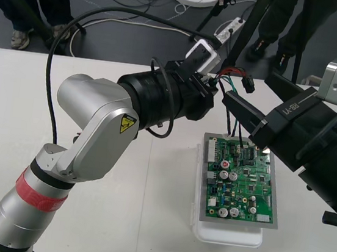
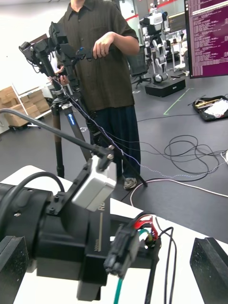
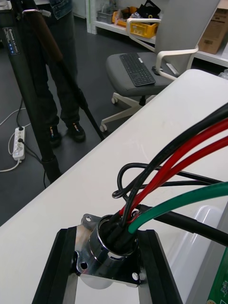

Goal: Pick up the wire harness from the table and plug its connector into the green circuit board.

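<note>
Left gripper [image 1: 212, 87] holding wire harness [image 1: 227, 72] above table [image 1: 146, 209], near far end of green circuit board [image 1: 242, 183]. Fingers [image 3: 56, 266] clamping round metal socket [image 3: 108, 244] (flange sitting between them). Black plug [image 1: 247, 84] hanging in air, not in board. Right gripper [image 1: 238, 110] hovering just beside, fingers [image 2: 209, 261] standing wide apart, gripping nothing

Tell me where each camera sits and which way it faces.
Front: overhead, steeply down at table and board; both arms show, left end effector holding the harness.
Right wrist: on right arm, facing left end effector and plug; own open fingers flank them.
Left wrist: on left arm, looking along its fingers shut on the socket.
Shared: harness wires in all three.
</note>
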`<state>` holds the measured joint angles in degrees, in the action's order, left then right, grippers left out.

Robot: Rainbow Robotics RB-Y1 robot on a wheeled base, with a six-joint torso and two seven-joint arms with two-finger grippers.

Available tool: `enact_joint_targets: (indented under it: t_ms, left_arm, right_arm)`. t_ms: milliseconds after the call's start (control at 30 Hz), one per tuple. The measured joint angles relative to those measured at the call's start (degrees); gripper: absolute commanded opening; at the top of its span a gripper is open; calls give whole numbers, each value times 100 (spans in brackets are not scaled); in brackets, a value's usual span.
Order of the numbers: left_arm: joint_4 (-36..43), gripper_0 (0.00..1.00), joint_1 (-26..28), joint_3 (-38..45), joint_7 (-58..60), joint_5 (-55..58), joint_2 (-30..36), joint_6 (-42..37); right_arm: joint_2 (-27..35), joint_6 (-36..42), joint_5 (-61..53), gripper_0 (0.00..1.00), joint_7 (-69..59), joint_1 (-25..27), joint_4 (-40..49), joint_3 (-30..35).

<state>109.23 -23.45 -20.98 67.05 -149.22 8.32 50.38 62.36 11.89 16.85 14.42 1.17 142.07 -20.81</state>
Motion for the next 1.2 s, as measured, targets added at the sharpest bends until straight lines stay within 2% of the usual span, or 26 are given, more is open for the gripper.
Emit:
enact_joint_targets:
  t_ms: [533,1067,1100,1167,1200]
  left_arm:
    - [-1,0,0,0,-16,189,0,-46]
    - [-1,0,0,0,-16,207,1,-47]
    - [-1,1,0,0,-16,207,1,-47]
    - [-1,1,0,0,-16,207,1,-48]
    - [-1,1,0,0,-16,207,1,-49]
  right_arm:
    - [0,5,-4,100,0,-238,-249,-17]
    - [0,59,-6,99,0,-251,-270,-17]
    - [0,59,-6,75,0,-251,-270,-17]
    - [0,59,-6,14,0,-252,-271,-17]
    - [0,59,-6,0,0,-252,-271,-17]
